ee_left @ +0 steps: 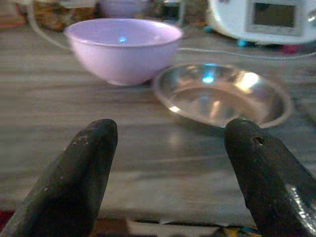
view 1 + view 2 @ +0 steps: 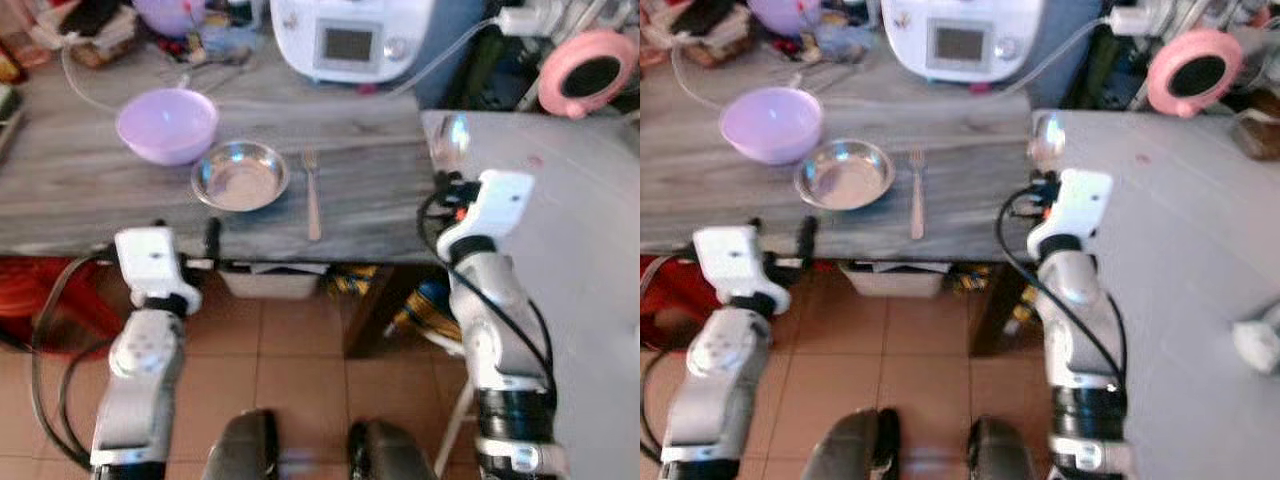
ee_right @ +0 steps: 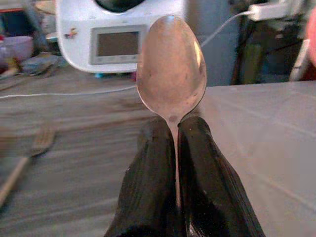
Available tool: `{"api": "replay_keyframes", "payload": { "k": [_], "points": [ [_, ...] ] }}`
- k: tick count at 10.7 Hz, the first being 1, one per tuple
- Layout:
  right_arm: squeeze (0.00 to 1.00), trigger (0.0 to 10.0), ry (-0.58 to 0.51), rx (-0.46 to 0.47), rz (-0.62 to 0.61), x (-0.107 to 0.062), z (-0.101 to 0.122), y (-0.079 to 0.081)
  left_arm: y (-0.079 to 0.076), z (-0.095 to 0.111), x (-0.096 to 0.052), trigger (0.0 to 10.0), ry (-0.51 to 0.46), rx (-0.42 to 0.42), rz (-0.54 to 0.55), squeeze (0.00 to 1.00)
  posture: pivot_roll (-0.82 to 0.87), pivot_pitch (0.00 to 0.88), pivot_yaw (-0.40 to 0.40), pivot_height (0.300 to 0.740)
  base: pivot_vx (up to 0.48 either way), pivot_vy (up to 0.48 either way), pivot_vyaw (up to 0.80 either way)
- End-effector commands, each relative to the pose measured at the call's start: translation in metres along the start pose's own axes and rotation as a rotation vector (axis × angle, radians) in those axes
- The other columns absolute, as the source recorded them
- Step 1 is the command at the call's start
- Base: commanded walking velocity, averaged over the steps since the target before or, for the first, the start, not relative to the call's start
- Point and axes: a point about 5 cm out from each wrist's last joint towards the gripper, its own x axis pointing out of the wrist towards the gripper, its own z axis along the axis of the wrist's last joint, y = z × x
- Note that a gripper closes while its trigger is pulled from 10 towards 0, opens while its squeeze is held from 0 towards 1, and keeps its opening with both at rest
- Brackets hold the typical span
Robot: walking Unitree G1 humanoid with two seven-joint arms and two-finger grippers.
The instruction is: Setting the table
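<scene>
Grey wood-grain surface ahead, terracotta tile floor below its front edge. Lilac bowl sits toward the robot's left; a steel dish lies just beside it on the right, rims close, contact uncertain. Fork lies flat just right of the dish, tines pointing away from the robot, apart from the dish. White appliance with a small screen stands at the back, a pale cable running from it to the right. Clutter along the far left edge, too blurred to name. Pink round object at upper right.

A second, paler grey surface adjoins on the right.

Right gripper is raised at the near corner where the two surfaces meet. Its fingers are pressed together on the handle of a spoon, bowl of the spoon standing up past the fingertips, facing the wrist camera.

Left gripper is held low at the front edge of the wood-grain surface, pointing toward bowl and dish. Fingers spread wide, nothing between them.
</scene>
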Motion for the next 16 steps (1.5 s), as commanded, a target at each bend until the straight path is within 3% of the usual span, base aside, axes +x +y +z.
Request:
{"api": "replay_keyframes", "payload": {
  "k": [1, 5, 12, 14, 16],
  "points": [
    [0.00, 10.0, 0.009, 0.005, -0.021, -0.0002, -0.0022, -0.0051, -0.0021, -0.0006, -0.0018, 10.0, 0.004, 0.005, -0.003, 0.00, 0.00, 0.189, 0.001, 0.740, 0.000, 0.000, 0.00],
    [0.00, 10.0, -0.006, 0.016, -0.018, -0.0019, -0.0002, -0.0042, -0.0040, 0.0005, -0.0031, 10.0, 0.000, 0.011, -0.017, 0.00, 0.00, 0.196, 0.005, 0.740, 0.060, 0.420, 0.00],
    [0.00, 10.0, 0.012, 0.024, -0.025, -0.0004, -0.0030, -0.0072, -0.0045, 0.0020, -0.0059, 10.0, 0.000, 0.007, -0.009, 0.00, 0.01, 0.208, 0.003, 0.740, 0.000, 0.000, -0.30],
    [0.00, 10.0, 0.007, 0.013, -0.010, 0.0028, -0.0012, -0.0065, -0.0045, 0.0040, -0.0069, 10.0, -0.009, 0.008, -0.024, 0.00, 0.01, 0.214, 0.008, 0.740, 0.311, 0.000, 0.00],
    [0.00, 10.0, -0.005, 0.005, -0.005, 0.0039, 0.0010, -0.0059, -0.0035, 0.0047, -0.0068, 10.0, -0.007, 0.008, -0.019, 0.00, 0.01, 0.216, 0.011, 0.740, 0.353, 0.000, 0.78]
  ]
}}
